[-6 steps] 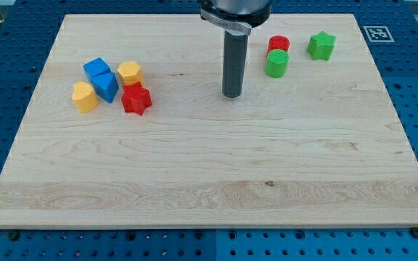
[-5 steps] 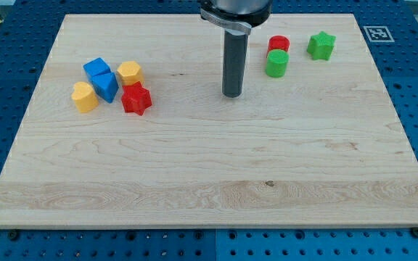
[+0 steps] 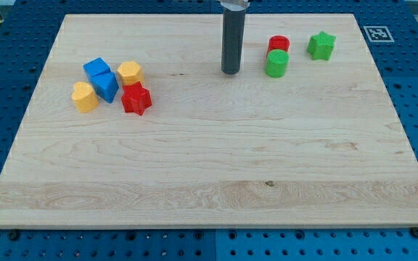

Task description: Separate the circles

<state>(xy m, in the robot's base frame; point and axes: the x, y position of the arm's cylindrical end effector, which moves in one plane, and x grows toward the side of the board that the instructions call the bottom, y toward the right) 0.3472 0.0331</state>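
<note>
A red circle block and a green circle block stand touching each other at the view's upper right, the red one nearer the top. My tip rests on the board to the left of the green circle, about a block's width and a half away from it. The rod rises straight up out of the view's top.
A green star sits to the right of the circles. At the view's left is a cluster: a blue cube, a blue triangle, a yellow hexagon, a yellow block and a red star. A marker tag lies off the board's top right corner.
My tip has moved toward the view's top, from the level below the green circle to beside it. No block has moved.
</note>
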